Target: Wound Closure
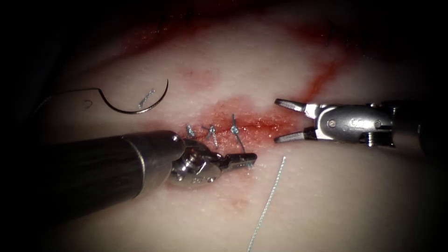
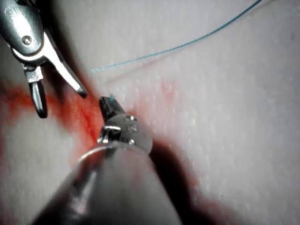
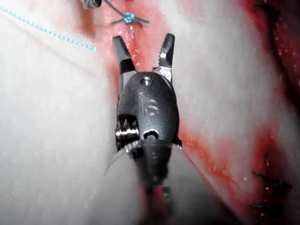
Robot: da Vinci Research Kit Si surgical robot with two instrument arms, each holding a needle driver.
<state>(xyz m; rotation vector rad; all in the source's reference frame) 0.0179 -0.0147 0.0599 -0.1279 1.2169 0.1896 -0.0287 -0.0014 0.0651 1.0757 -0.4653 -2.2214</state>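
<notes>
Our left tool (image 1: 242, 159) lies with jaws closed on a thread end (image 1: 239, 137), its tip pointing toward our right tool (image 1: 284, 120), whose jaws are spread wide, holding nothing, facing the left tool's tip.

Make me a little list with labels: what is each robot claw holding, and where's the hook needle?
Left tool: jaws shut on the thread tail of the rightmost knot.
Right tool: jaws open, holding nothing, at the cut's right end.
Needle: lying free on the tissue, left of the cut, not in it.
Cut: three knots in a row.
Loose thread: below the cut.
</notes>
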